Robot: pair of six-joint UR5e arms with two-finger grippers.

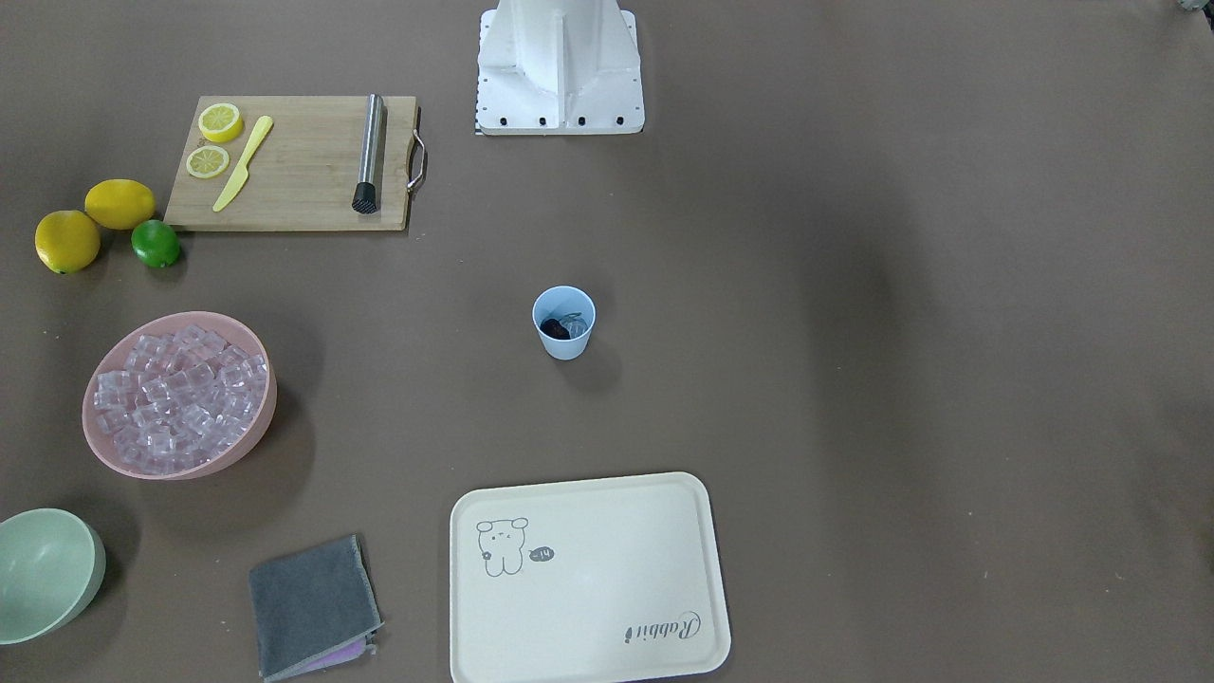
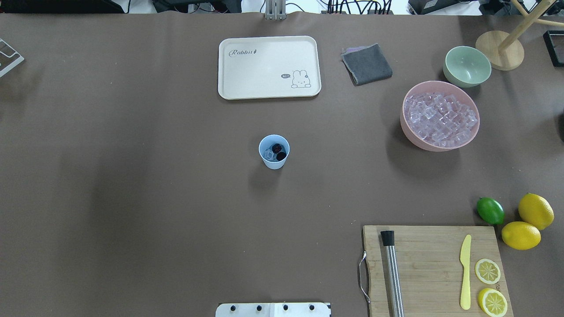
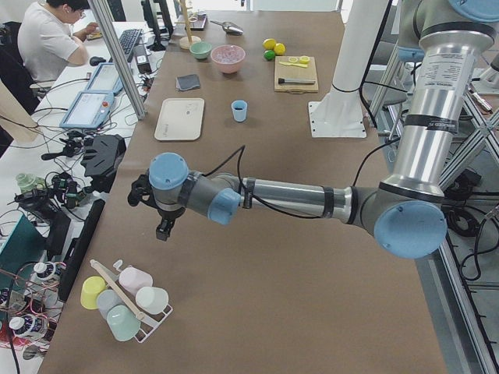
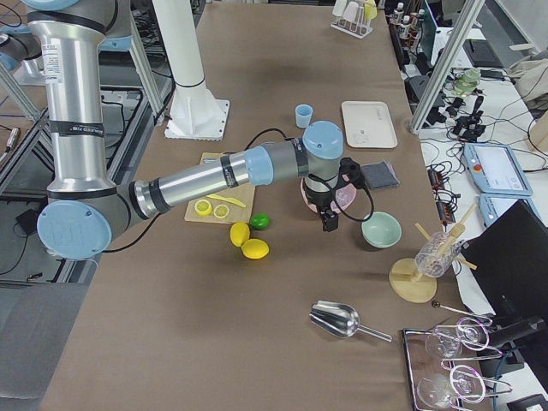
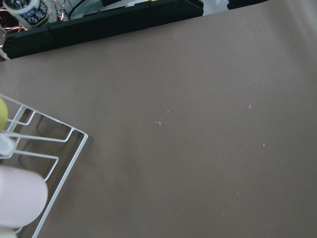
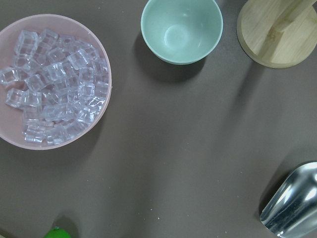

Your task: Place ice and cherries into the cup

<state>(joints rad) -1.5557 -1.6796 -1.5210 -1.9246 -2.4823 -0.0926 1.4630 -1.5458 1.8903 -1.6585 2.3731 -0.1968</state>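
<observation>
The light blue cup (image 2: pixel 274 152) stands upright mid-table, also in the front view (image 1: pixel 563 323). Inside it lie the dark cherries (image 2: pixel 278 151) and a clear ice cube (image 2: pixel 268 154). More ice (image 2: pixel 440 115) fills the pink bowl (image 2: pixel 440 147), which the right wrist view shows from above (image 6: pixel 110 84). My left gripper (image 3: pixel 164 227) hangs over the table's far left end, well away from the cup. My right gripper (image 4: pixel 330 224) hangs near the pink bowl and green bowl. Both show only in side views, and both are open.
A cream tray (image 2: pixel 264 70), grey cloth (image 2: pixel 366 64) and pale green bowl (image 2: pixel 467 66) lie beyond the cup. A cutting board (image 2: pixel 427 264) holds a muddler, knife and lemon slices; lemons and a lime (image 2: pixel 490 210) sit beside it. A metal scoop (image 6: pixel 292 203) and cup rack (image 3: pixel 125 300) mark the table ends.
</observation>
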